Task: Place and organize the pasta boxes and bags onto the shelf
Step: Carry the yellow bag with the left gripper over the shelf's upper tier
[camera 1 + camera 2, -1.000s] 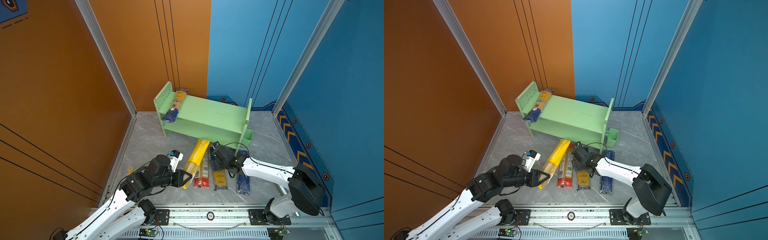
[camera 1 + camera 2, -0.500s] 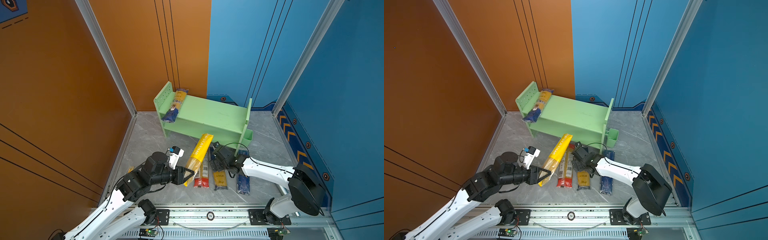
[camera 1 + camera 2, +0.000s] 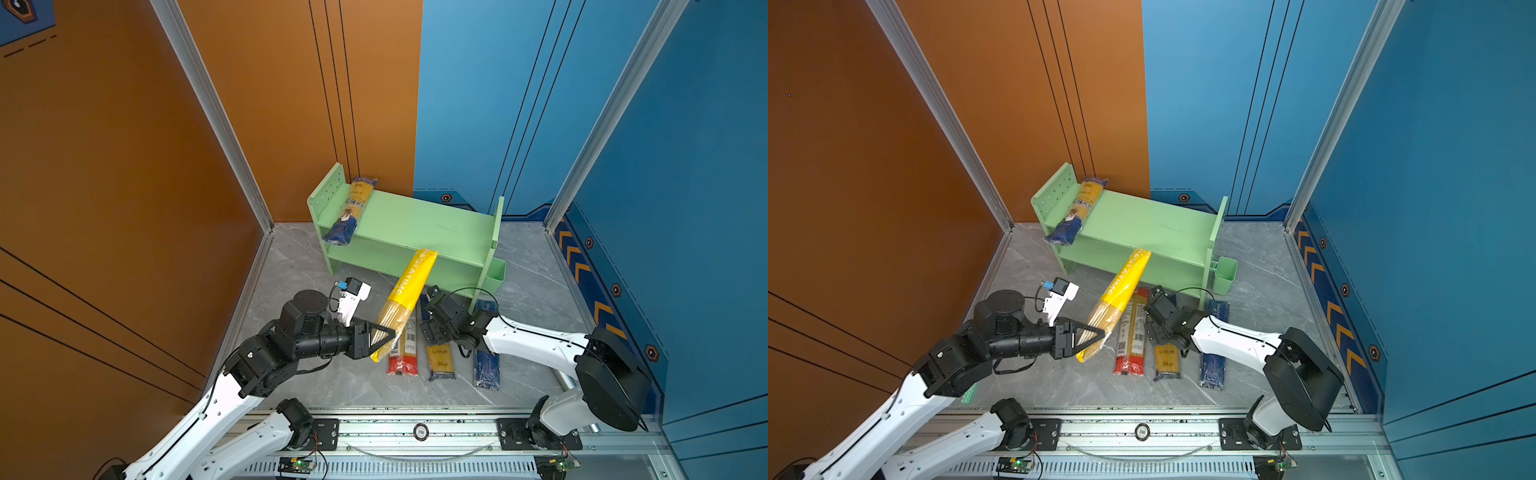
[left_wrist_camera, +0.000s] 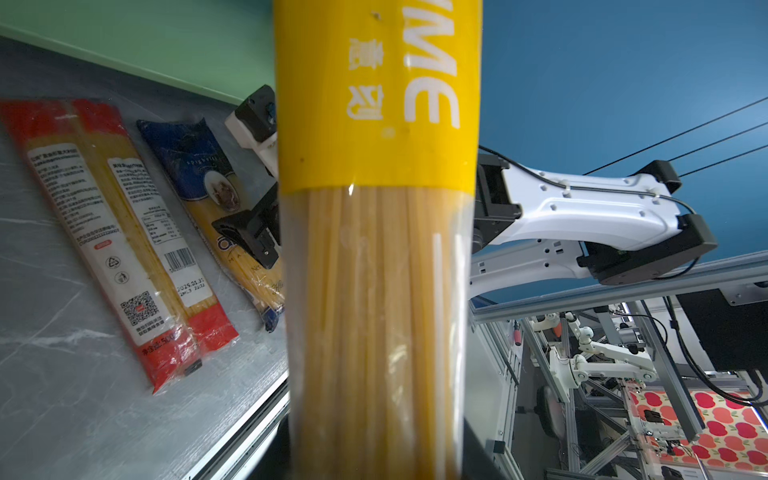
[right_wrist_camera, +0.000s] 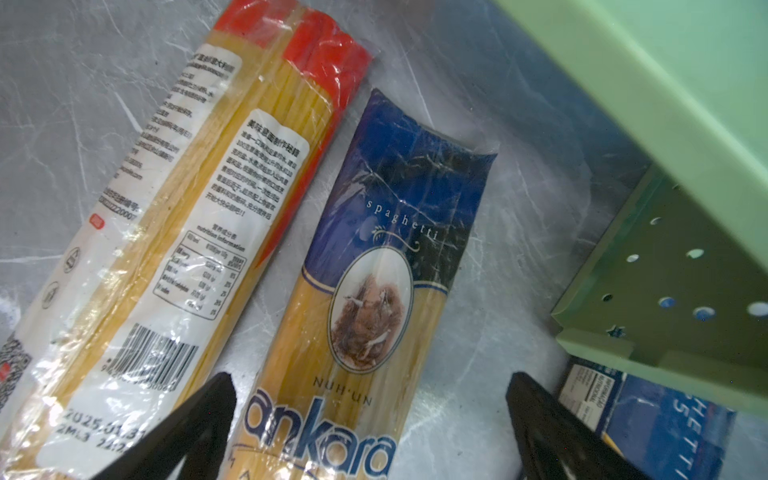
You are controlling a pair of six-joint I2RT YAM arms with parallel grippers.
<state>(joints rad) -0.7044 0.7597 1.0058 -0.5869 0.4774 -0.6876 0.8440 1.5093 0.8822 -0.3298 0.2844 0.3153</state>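
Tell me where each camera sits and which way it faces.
Both top views: high over the front rail, looking down at green shelf, both arms.
Left wrist: on left arm, looking along the yellow spaghetti bag in the left gripper; right arm shows.
Right wrist: on right arm, looking down at Ankara spaghetti bag; open right gripper shows.
Shared by wrist views: the red-ended bag.

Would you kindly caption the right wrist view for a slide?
Open right gripper over a yellow-and-dark-blue spaghetti bag, beside a red-ended clear bag and the light green perforated shelf.
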